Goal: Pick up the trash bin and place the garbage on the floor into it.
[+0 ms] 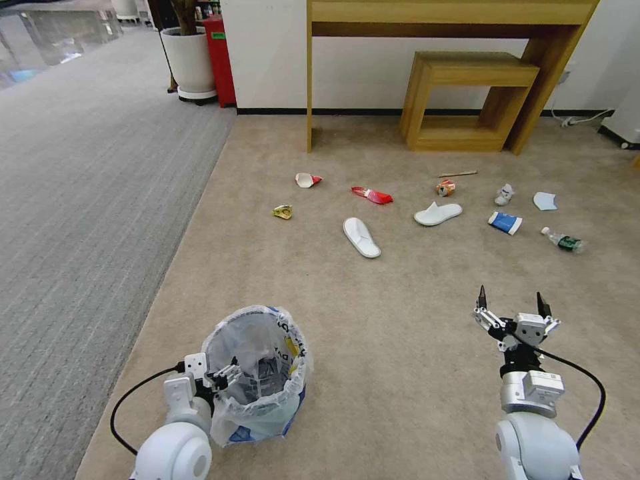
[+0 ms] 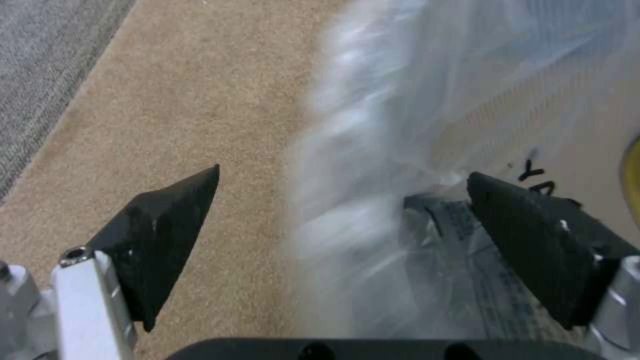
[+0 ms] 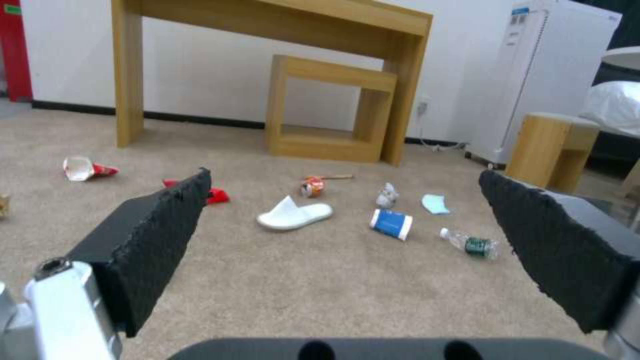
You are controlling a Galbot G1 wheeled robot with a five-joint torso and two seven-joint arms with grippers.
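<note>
Bin [image 1: 257,373] on beige carpet near grey-carpet edge: light, crinkly slippery liner, best pinched at rim. Left gripper [image 1: 225,377] straddling rim, jaws spread; right gripper [image 1: 512,301] spread, idle; garbage [image 1: 437,213] well apart.

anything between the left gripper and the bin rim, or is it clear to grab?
Nothing visible in the way. The left gripper is open and straddles the trash bin rim: in the left wrist view one finger sits outside over carpet, the other inside the bag liner. The right gripper hangs open, apart.
</note>
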